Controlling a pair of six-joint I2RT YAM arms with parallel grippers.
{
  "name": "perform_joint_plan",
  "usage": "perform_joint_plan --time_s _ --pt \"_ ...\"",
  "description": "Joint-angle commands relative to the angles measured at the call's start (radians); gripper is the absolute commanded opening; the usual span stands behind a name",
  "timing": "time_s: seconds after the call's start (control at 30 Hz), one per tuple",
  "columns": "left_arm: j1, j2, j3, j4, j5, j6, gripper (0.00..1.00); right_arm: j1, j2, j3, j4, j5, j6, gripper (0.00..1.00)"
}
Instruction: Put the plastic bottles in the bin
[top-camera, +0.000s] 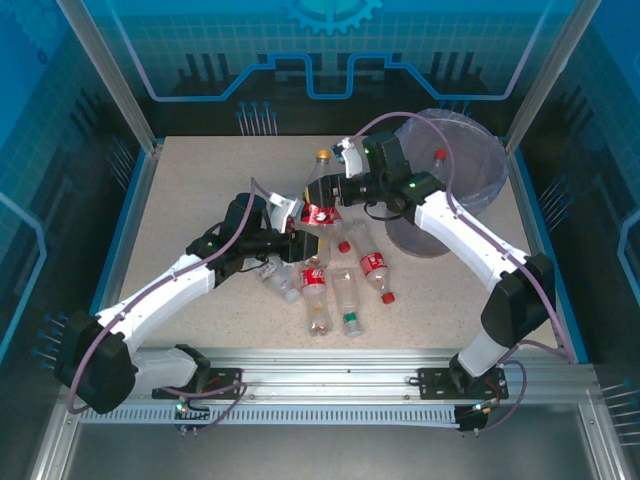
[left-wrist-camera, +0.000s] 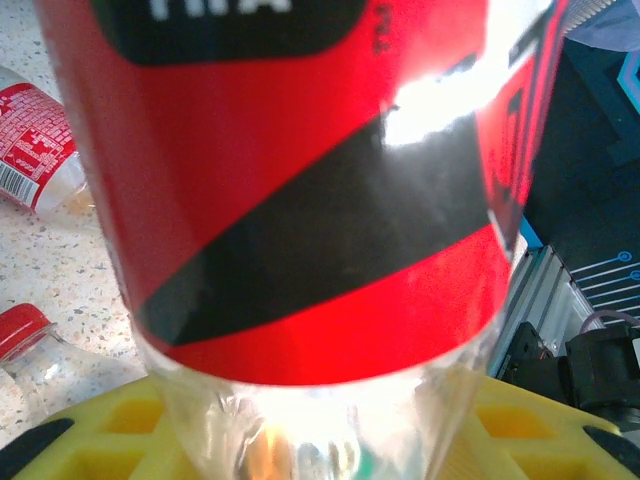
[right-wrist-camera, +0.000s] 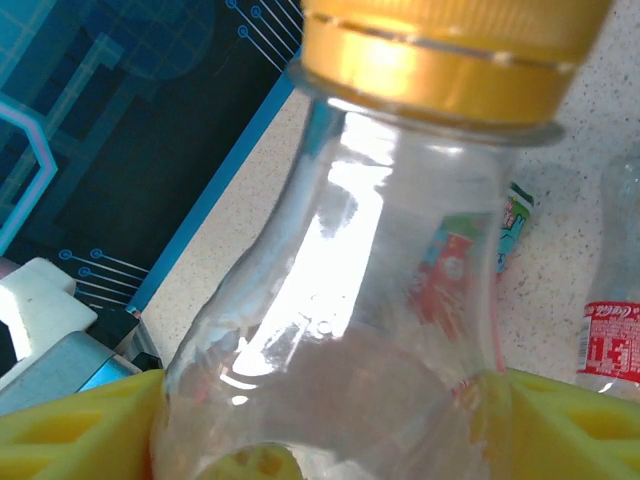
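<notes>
Both arms meet over the middle of the speckled table (top-camera: 190, 200), and as best I can judge they share one clear plastic bottle (top-camera: 319, 192) with a red-and-black label and a gold cap, lifted above the surface. The left gripper (left-wrist-camera: 320, 440) has its yellow fingers (left-wrist-camera: 100, 430) closed narrowly against the bare plastic below the label. The right gripper (right-wrist-camera: 340, 420) is pinched on the shoulder under the gold cap (right-wrist-camera: 450, 50). This reads as a hand-over partway through the job. The next move would call for the left gripper to let go, so the right arm can swing the bottle toward the round translucent grey-lavender bin (top-camera: 487, 170) at about 2 o'clock of it and drop it in. The loose bottles (top-camera: 347, 295) lie clustered at 6 o'clock of the raised one, waiting their turn. A red cap (top-camera: 438, 155) shows through the bin's rim area, but whether it belongs to a bottle inside is hard to tell. Both wrist views crop the bottle heavily, the fingertips are cut off, and the label text is unreadable.
</notes>
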Motion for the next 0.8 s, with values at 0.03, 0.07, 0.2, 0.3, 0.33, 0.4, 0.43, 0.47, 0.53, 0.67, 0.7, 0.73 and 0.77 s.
perform_joint_plan --time_s 0.03,0.07,0.2,0.3,0.33,0.4,0.43,0.47,0.53,0.67,0.7,0.73,0.77 --pt "-0.013 0.012 0.021 0.042 0.025 0.025 0.37 0.005 0.012 0.019 0.023 -0.032 -0.002 0.71" --pt "-0.013 0.013 0.021 0.043 0.025 0.023 0.38 0.005 0.014 0.02 0.023 -0.033 -0.002 0.7" --pt "-0.014 0.008 0.025 0.029 0.023 0.017 0.49 0.003 0.011 0.035 0.021 -0.03 -0.015 0.67" --pt "-0.014 -0.018 0.016 0.024 0.027 0.007 0.69 -0.004 -0.003 0.083 -0.003 -0.018 -0.043 0.66" --pt "-0.013 -0.032 0.007 0.026 0.028 -0.001 0.78 -0.009 -0.01 0.105 -0.014 -0.012 -0.056 0.66" --pt "-0.014 -0.063 -0.014 0.023 0.02 -0.019 0.93 -0.021 -0.024 0.16 -0.045 -0.007 -0.082 0.64" --pt "-0.013 -0.081 -0.026 0.019 0.013 -0.031 0.99 -0.03 -0.031 0.189 -0.067 0.0 -0.098 0.64" --pt "-0.014 -0.102 -0.041 0.015 0.001 -0.046 0.99 -0.039 -0.039 0.223 -0.092 0.008 -0.118 0.64" --pt "-0.013 -0.144 -0.069 0.006 -0.022 -0.08 0.99 -0.059 -0.048 0.287 -0.14 0.034 -0.161 0.64" --pt "-0.013 -0.218 -0.104 -0.055 -0.093 -0.174 0.99 -0.123 -0.071 0.424 -0.239 0.111 -0.246 0.63" --pt "-0.013 -0.227 -0.108 -0.08 -0.11 -0.196 0.99 -0.139 -0.079 0.447 -0.252 0.142 -0.262 0.62" --pt "-0.012 -0.234 -0.112 -0.116 -0.134 -0.221 0.99 -0.162 -0.089 0.47 -0.266 0.177 -0.281 0.61" --pt "-0.011 -0.237 -0.11 -0.156 -0.162 -0.241 0.99 -0.184 -0.101 0.49 -0.277 0.206 -0.297 0.6"
